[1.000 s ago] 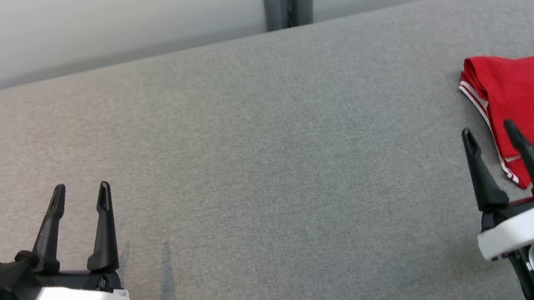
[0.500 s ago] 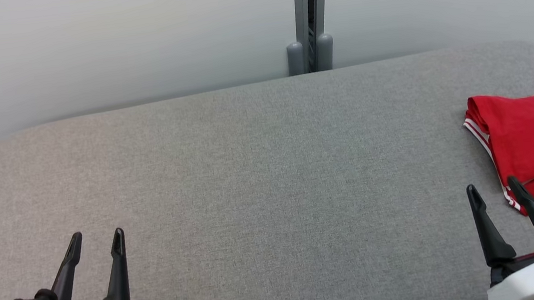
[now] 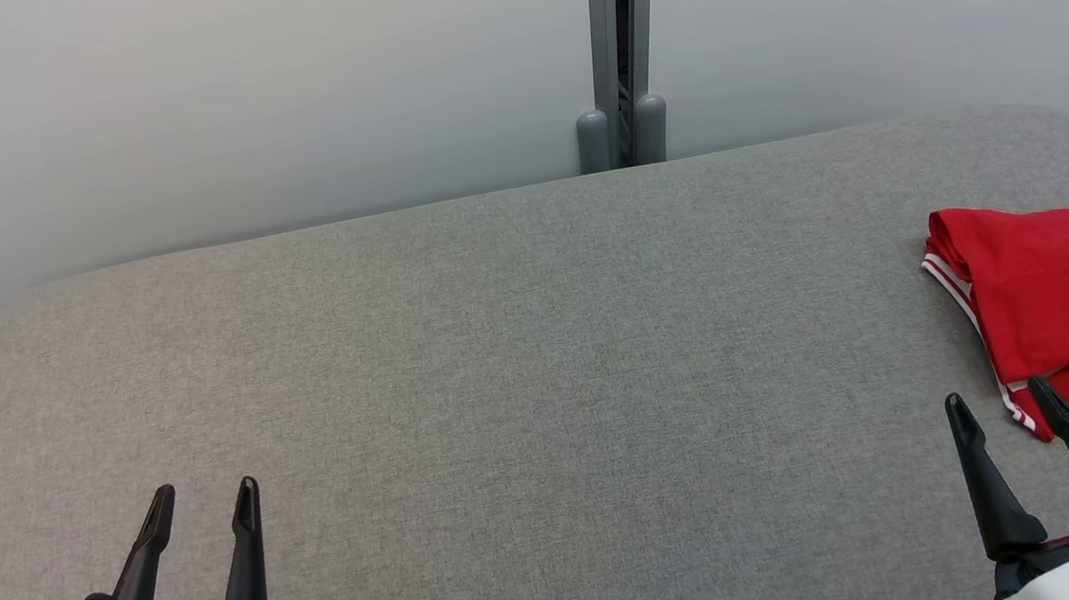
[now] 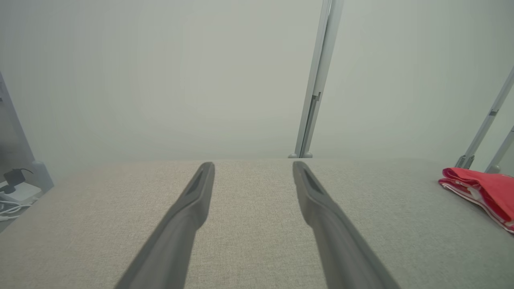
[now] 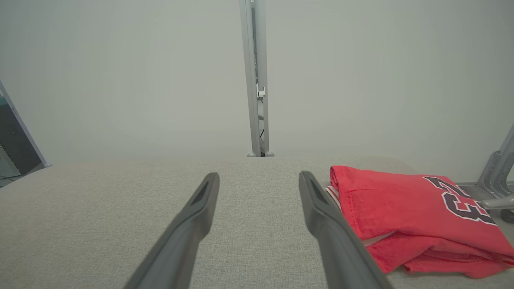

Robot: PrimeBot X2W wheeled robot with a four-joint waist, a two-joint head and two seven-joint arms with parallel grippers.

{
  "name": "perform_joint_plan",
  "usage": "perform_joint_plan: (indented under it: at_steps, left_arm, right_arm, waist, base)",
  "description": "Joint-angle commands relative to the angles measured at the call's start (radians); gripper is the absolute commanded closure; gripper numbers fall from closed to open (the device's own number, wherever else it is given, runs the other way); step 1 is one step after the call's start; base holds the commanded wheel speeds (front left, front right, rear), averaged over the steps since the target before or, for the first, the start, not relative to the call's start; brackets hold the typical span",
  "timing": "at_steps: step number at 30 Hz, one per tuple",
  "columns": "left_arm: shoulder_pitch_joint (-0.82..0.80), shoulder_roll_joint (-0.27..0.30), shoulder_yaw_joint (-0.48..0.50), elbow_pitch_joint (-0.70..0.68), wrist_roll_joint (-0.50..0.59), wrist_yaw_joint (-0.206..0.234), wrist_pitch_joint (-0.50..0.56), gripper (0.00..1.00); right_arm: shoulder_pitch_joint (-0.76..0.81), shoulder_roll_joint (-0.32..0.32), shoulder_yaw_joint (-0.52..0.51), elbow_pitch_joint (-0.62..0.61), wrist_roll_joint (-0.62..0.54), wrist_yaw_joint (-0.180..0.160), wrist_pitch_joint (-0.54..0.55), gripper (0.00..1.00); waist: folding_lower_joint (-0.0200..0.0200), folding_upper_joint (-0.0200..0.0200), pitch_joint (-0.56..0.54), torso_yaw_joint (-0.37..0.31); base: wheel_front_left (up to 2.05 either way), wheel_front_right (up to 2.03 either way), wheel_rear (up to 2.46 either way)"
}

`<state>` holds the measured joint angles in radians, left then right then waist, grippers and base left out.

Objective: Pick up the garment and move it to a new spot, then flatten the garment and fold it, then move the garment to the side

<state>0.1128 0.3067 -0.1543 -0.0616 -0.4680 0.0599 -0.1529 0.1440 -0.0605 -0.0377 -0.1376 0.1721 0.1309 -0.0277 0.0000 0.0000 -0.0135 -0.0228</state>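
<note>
Red garment [image 3: 1068,300] lying folded on grey padded surface [image 3: 499,344], at far right, running off right edge of head view. White-striped trim facing left; dark number print showing on top in right wrist view. Left gripper [image 3: 206,490] hovering at near left, fingers spread apart, grasping nothing, well apart from garment. Right gripper [image 3: 996,390] hovering at near right, fingers likewise spread and empty, tips just beside garment's near left corner. Grey post [image 3: 614,29] standing against pale wall [image 3: 220,104] beyond surface's far edge.
</note>
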Motion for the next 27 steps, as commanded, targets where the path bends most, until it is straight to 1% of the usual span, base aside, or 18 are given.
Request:
perform_joint_plan:
  at_steps: [1,27]
  left_arm:
    - [0.001,0.006,0.0,-0.005,-0.004,0.005,0.001,0.0]
    - [-0.011,0.016,-0.011,-0.011,-0.01,0.021,0.009,0.0]
  right_arm:
    - [0.008,0.0,-0.002,-0.005,-0.005,0.0,0.003,0.0]
    - [-0.008,0.006,0.016,0.008,0.007,0.0,-0.003,0.0]
  waist:
    - [0.0,0.0,0.0,0.001]
    - [0.0,0.0,-0.004,0.011]
  base:
    - [0.0,0.0,0.0]
    - [0.0,0.0,0.0]
